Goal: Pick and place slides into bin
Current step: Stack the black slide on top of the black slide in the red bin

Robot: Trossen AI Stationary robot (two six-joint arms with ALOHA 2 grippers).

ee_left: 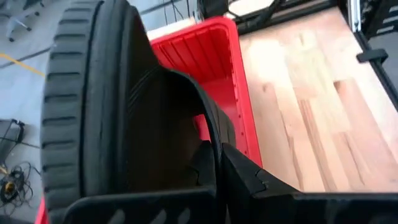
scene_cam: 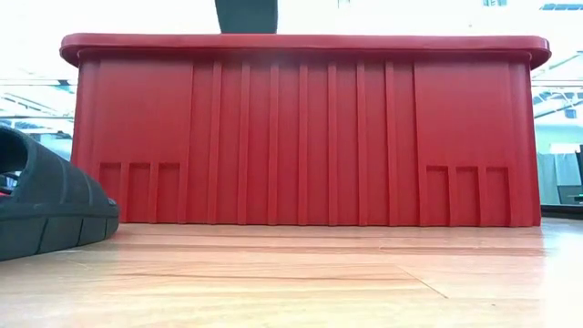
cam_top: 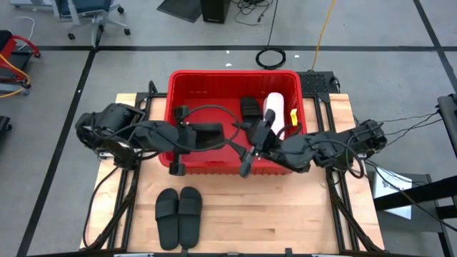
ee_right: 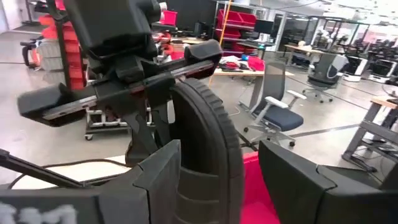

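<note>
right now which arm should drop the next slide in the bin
Right. The left gripper is shut on a black slide over the bin; the right gripper stands open around it, ready to take it.

The right gripper stood with its two dark fingers spread apart, and a black slide rose on edge between them — ribbed rim showing. Beyond it, the left gripper clamped the same slide from above. Red bin plastic showed below. Behind lay a room with an office chair and red shelves.
</note>
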